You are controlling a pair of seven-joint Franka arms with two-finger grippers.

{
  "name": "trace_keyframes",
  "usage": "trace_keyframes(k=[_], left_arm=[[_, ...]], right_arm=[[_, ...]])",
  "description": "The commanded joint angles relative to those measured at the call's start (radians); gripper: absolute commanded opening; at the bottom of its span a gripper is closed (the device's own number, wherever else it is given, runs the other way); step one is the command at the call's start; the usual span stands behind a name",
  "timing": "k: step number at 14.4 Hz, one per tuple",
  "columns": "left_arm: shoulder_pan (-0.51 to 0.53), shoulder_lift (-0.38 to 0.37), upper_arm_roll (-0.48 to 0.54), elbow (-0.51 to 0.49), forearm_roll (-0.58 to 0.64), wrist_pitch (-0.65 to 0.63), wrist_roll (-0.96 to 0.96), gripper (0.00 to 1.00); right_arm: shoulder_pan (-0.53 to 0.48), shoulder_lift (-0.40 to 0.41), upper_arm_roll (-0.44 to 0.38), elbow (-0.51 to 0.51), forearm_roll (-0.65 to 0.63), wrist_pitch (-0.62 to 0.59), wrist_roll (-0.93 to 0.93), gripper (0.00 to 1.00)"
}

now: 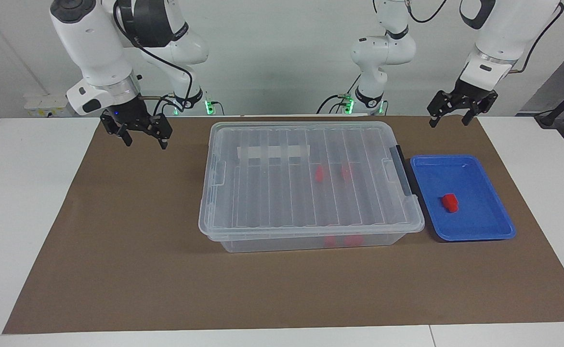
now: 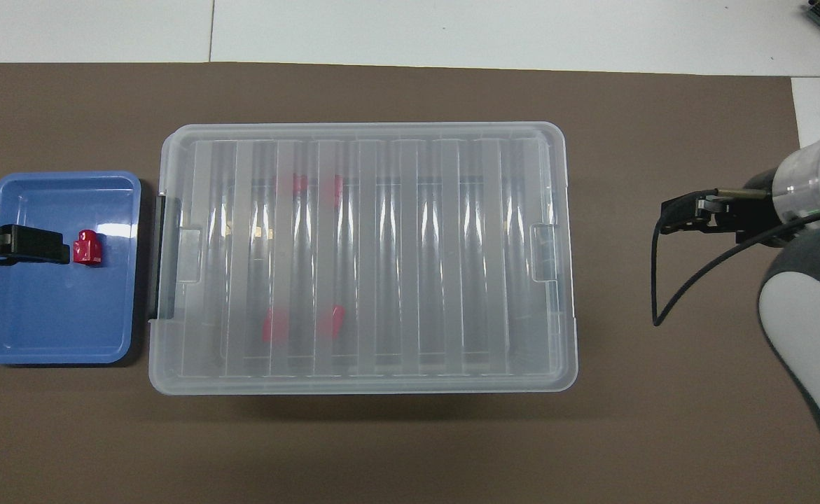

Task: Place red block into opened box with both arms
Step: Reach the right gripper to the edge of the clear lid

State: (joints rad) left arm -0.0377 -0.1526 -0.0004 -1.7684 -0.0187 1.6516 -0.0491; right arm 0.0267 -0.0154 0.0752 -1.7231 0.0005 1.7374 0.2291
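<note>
While the box (image 1: pixel 310 183) stays lidded | red block (image 1: pixel 450 202) lies in the blue tray (image 1: pixel 484 231), below the unclenched left gripper (image 1: pixel 456 115) | right gripper (image 1: pixel 144 137) unclenched, empty, well apart

Left pincer (image 1: pixel 456 117) and right pincer (image 1: pixel 141 134) both hang raised (jaws apart), wrists pointing down.

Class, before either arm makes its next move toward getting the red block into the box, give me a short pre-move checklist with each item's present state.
1. Lid off the box: not ok, it covers the box.
2. Red block free to pick in the blue tray: ok.
3. Left gripper open and empty: ok, up over the tray.
4. Right gripper open and empty: ok, over the mat beside the box.
5. Black latch undone: cannot tell.
</note>
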Motion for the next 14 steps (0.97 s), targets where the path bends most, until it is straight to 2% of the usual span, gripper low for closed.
trace_keyframes(k=[1, 9, 14], left_arm=[[0.004, -0.01, -0.001, 0.003, -0.007, -0.019, -0.006, 1.0], [0.004, -0.01, -0.001, 0.003, -0.007, -0.021, -0.006, 1.0], [0.004, -0.01, -0.001, 0.003, -0.007, -0.021, -0.006, 1.0]], right_arm=[[0.03, -0.006, 0.005, -0.087, 0.019, 0.103, 0.024, 0.99], [0.119, 0.093, 0.005, -0.107, 0.018, 0.252, 0.096, 0.99], [0.183, 0.132, 0.003, -0.107, 0.018, 0.284, 0.104, 0.99]])
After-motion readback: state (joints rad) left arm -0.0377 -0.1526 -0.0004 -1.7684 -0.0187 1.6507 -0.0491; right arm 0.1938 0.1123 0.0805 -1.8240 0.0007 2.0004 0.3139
